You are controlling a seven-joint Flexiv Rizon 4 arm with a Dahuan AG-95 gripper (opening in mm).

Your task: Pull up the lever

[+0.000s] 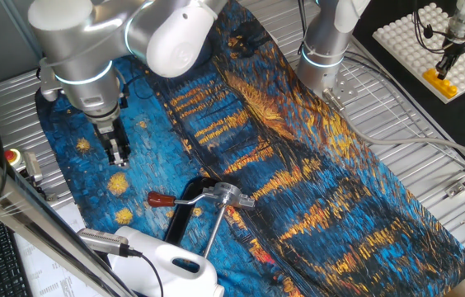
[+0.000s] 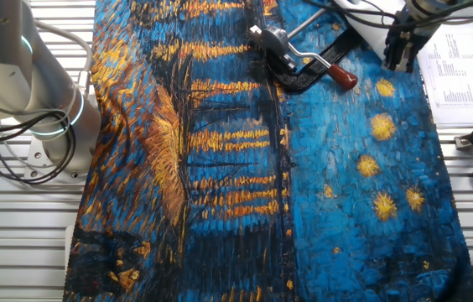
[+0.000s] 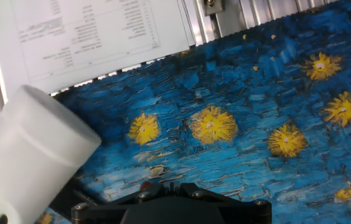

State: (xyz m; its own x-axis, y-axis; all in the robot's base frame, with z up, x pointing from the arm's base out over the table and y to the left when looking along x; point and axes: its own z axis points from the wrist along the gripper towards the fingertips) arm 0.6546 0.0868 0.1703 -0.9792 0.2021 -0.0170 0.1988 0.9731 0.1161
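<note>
The gripper (image 1: 118, 155) hung above the cloth (image 1: 315, 165), its fingers close together, well left of the lever (image 1: 185, 200) lying flat; approaching low could have snagged cloth or knocked the knob (image 1: 160, 199) aside

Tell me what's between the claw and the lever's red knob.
Only bare painted cloth lies between the claw and the knob, clearest in the fixed view showing the arm's front.
</note>
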